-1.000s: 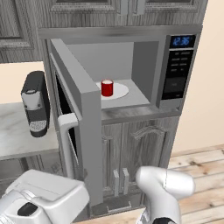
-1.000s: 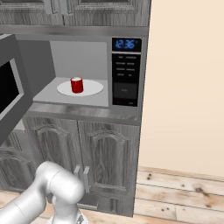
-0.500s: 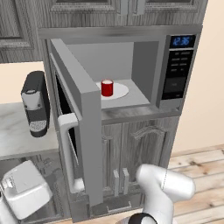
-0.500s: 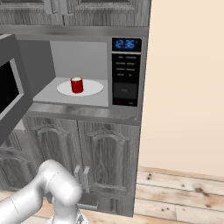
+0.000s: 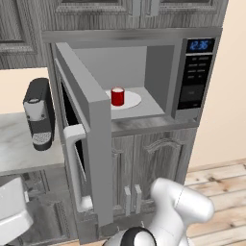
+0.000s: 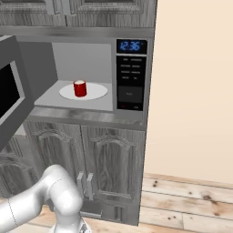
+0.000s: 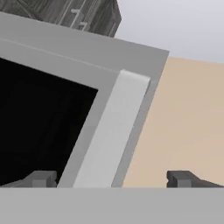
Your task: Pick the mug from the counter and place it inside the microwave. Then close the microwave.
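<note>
- The microwave [image 5: 144, 81] sits built into grey wood-grain cabinets [image 6: 100, 159], its door [image 5: 89, 139] swung wide toward the coffee machine [image 5: 38, 113].
- The red mug [image 5: 117, 96] stands upright on the white round plate [image 5: 132, 100] inside the microwave, near the middle of the cavity floor and apart from its walls.
- To the side of the microwave beyond the open door, the pale marbled bench [image 5: 19, 144] carries the black coffee machine, which stands clear of the door's edge.
- On the microwave's other side, past the keypad with its blue display [image 6: 131, 46], a bare cream wall [image 6: 195, 86] runs down to a wooden plank floor [image 6: 191, 200].
- Seen from the hand, the pincer [image 7: 111, 179] is spread wide and holds nothing; the door's dark window [image 7: 39, 127] and pale bar handle [image 7: 111, 131] lie just beyond its tips, the handle between them, not touching either.
- The door's free edge juts out over the cabinet fronts below the microwave, with the arm's white elbow [image 5: 185, 204] low beside it.
</note>
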Motion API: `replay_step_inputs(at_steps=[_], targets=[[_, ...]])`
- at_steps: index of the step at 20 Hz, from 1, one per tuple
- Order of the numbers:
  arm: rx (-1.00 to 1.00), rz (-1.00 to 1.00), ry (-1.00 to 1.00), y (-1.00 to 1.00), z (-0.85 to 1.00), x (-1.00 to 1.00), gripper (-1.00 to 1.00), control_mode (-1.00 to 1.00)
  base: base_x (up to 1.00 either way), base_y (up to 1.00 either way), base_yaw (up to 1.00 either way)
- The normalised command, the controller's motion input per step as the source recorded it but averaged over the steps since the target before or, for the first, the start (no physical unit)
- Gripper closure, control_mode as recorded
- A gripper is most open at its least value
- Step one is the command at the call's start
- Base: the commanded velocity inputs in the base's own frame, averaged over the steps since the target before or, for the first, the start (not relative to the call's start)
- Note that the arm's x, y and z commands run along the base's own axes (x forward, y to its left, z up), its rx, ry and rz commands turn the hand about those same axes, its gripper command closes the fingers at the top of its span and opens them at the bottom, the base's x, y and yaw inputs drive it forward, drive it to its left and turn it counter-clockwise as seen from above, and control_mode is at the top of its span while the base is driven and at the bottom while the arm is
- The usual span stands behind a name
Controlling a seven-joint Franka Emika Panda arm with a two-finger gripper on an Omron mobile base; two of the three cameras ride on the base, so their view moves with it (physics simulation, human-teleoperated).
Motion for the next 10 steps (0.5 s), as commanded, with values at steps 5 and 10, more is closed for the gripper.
replay_step_inputs(at_steps=[5,10], targets=[[-0.03,0.0,0.0,0.11,-0.31,0.37,-1.0,-1.0,0.0,0.0,0.0],[-0.03,0.0,0.0,0.11,-0.13,0.28,-1.0,-1.0,0.0,0.0,0.0]])
